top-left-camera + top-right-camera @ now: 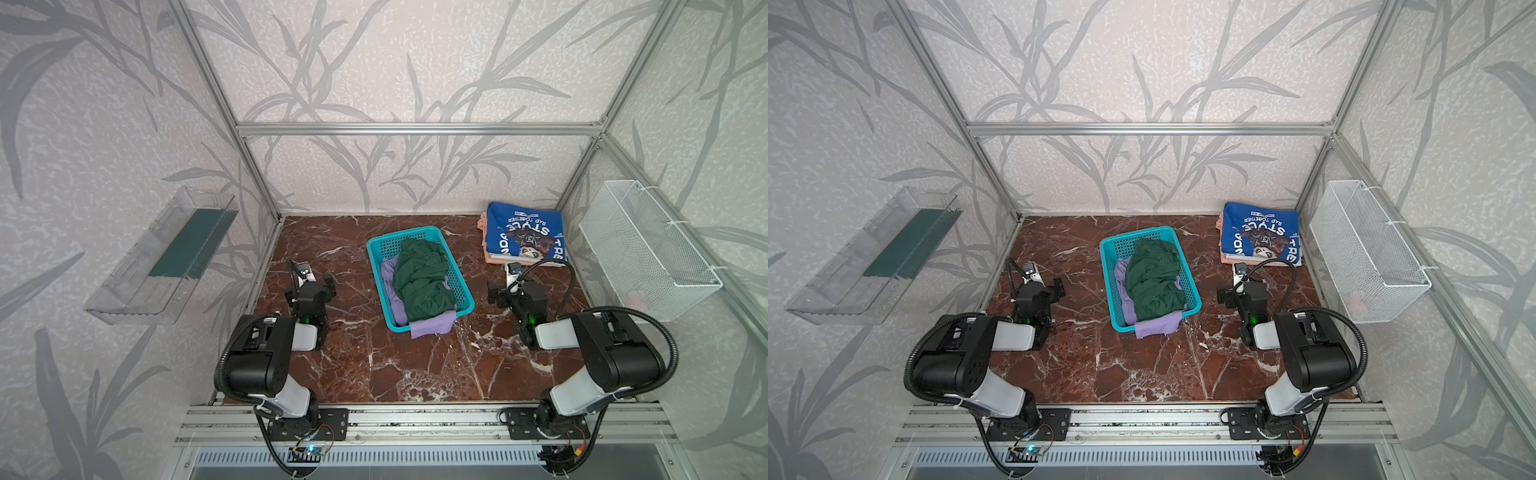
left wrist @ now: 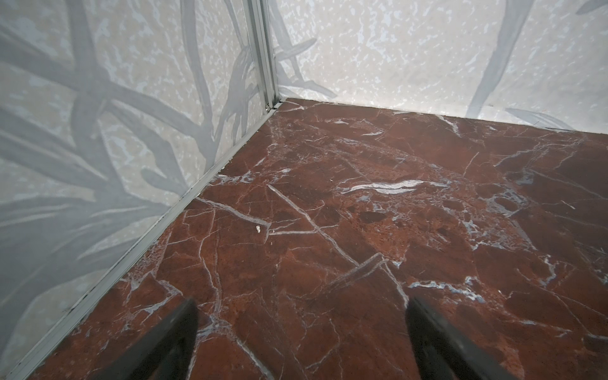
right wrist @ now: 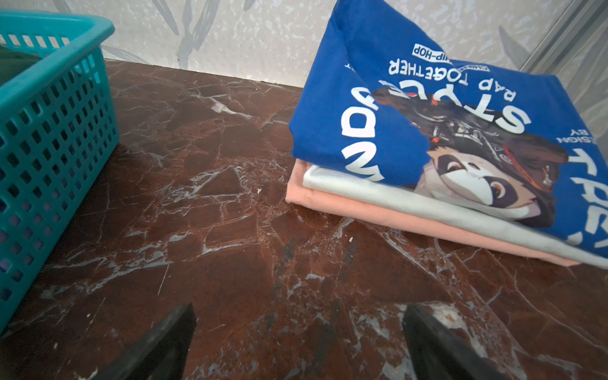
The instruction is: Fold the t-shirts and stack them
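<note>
A crumpled dark green t-shirt [image 1: 422, 282] [image 1: 1154, 278] lies on top inside the turquoise basket [image 1: 386, 245] [image 3: 49, 131] at mid-table. Under it is a lavender t-shirt [image 1: 432, 326] [image 1: 1156, 326] that spills over the basket's near rim. At the back right, a folded royal blue t-shirt [image 1: 525, 235] [image 1: 1260, 235] [image 3: 427, 125] with white lettering tops a stack. Below it come a pale layer and a peach t-shirt [image 3: 362, 207]. My left gripper [image 1: 309, 286] [image 1: 1038, 286] [image 2: 302, 329] is open left of the basket. My right gripper [image 1: 515, 291] [image 1: 1246, 291] [image 3: 297, 329] is open just before the stack. Neither holds anything.
The red marble tabletop [image 1: 374, 365] is walled by patterned panels and aluminium posts. A clear plastic bin [image 1: 162, 257] hangs on the left wall. On the right wall hangs a white wire basket [image 1: 648, 249]. The left gripper faces the back-left corner [image 2: 273, 105].
</note>
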Robot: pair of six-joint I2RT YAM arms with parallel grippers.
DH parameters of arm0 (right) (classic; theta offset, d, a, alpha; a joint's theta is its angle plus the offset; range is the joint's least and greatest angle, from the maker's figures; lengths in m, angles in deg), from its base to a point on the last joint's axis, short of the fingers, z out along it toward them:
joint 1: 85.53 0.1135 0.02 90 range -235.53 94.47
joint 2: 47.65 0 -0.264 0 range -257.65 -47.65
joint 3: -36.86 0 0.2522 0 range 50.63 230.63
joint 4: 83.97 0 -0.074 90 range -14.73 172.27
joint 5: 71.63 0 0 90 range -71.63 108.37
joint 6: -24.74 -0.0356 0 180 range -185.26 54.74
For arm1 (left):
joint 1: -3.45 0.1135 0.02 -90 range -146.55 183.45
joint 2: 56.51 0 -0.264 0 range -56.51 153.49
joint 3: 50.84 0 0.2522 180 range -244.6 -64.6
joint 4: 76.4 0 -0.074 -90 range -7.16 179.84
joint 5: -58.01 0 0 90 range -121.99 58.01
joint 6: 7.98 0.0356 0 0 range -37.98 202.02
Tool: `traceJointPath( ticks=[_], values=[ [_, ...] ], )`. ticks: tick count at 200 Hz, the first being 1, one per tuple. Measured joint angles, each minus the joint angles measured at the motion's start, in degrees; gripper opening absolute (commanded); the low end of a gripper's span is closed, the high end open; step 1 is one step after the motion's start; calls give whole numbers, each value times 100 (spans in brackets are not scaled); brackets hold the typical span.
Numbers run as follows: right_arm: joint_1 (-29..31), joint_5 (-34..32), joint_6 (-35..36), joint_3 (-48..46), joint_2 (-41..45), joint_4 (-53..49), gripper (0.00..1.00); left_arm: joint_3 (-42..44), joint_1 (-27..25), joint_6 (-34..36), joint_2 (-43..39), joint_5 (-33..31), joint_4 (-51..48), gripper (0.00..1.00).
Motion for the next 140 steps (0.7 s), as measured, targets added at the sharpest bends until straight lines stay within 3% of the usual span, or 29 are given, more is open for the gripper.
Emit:
traceJointPath(
  ticks=[140],
  values=[
    [0,-2,4,0,0,-2,99,0,4,2,0,2,0,99]
  ],
)
